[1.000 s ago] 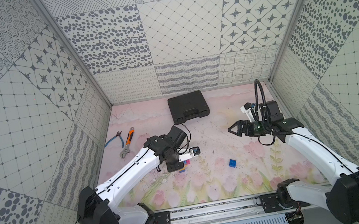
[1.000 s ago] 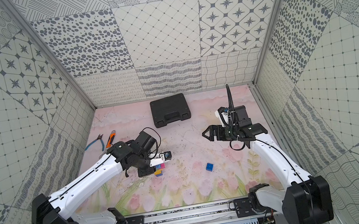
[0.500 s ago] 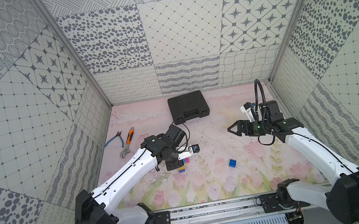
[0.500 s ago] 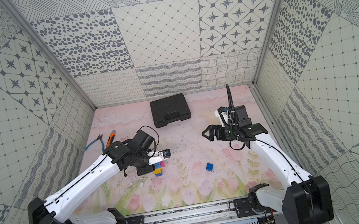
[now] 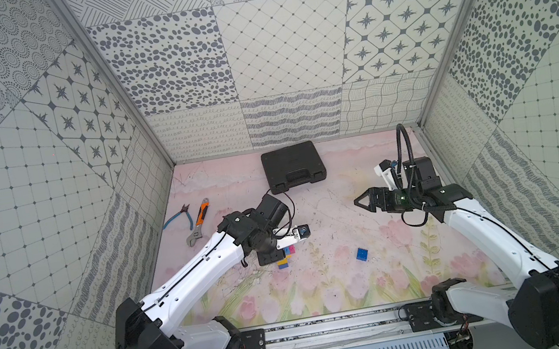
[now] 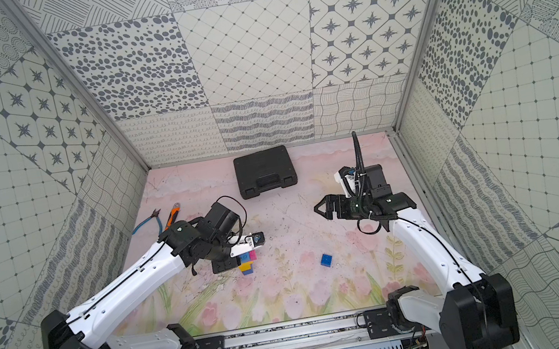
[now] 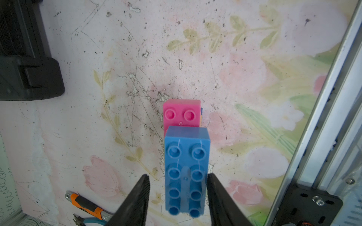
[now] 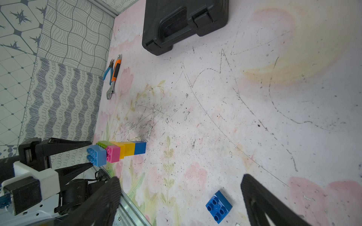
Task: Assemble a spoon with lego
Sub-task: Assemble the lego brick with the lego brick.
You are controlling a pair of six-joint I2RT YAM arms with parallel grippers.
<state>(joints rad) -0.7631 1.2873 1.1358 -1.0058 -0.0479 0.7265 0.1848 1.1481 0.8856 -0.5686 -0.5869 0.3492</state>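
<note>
The spoon [image 5: 286, 257] [image 6: 246, 263] stands upright on the table left of centre. In the right wrist view the spoon [image 8: 117, 151] shows a light blue top, a green-and-pink layer, then yellow and a dark blue foot. My left gripper [image 7: 177, 176] [image 5: 276, 256] points down over it and is open. Its fingers [image 7: 142, 187] flank the light blue top brick [image 7: 187, 172], one with a clear gap and the other close against it. A pink brick [image 7: 182, 114] shows below. My right gripper [image 8: 180, 177] [image 5: 361, 203] hangs wide open and empty above a loose dark blue lego square [image 8: 218, 206] [image 5: 362, 254] [image 6: 326, 259].
A black plastic case [image 5: 293, 165] [image 8: 184, 23] lies at the back centre. An orange-handled wrench [image 5: 199, 223] and blue-handled pliers [image 5: 177, 217] lie at the back left. The metal rail [image 5: 315, 330] runs along the front edge, and patterned walls close three sides.
My left gripper's jaws have widened a little around the stack's top, and that arm has shifted slightly. The stack and the right arm have not moved.
</note>
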